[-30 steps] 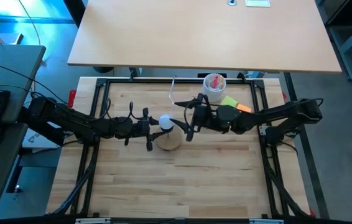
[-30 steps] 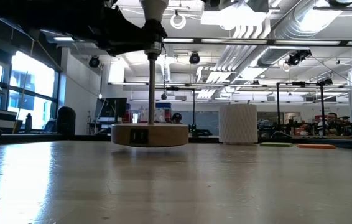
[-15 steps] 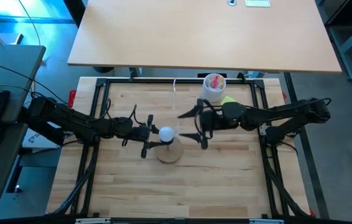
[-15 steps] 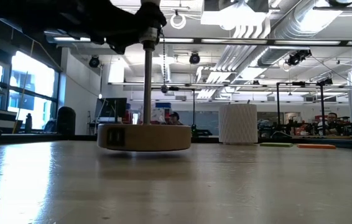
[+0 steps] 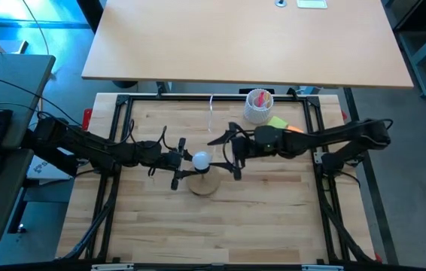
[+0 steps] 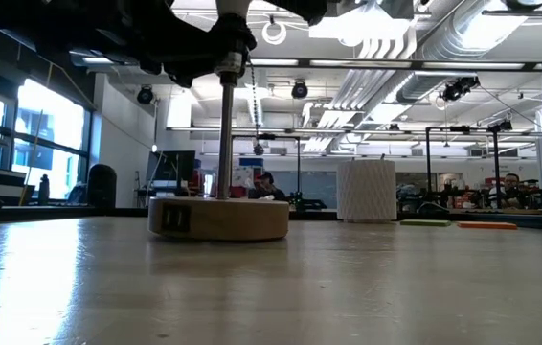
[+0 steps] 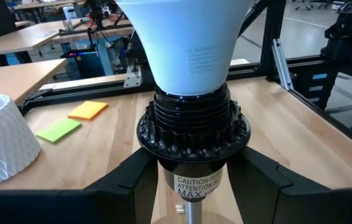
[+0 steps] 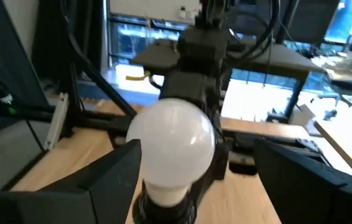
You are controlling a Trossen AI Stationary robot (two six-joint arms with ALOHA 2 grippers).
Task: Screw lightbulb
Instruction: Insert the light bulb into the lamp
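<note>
Wooden planks form the surface (image 5: 160, 226), carrying one disc-shaped wooden lamp stand (image 5: 205, 183) near the middle. One lightbulb (image 5: 200, 159) sits in the stand's black socket (image 7: 193, 138). From the left edge, the left pincer (image 5: 181, 168) grips that socket. The right pincer (image 5: 226, 154) hovers spread wide, its fingers either side of the bulb, holding nothing. One white ribbed cup (image 5: 259, 107) stands near the far edge. Only the left wrist view shows the two sticky notes (image 7: 74, 119) clearly.
</note>
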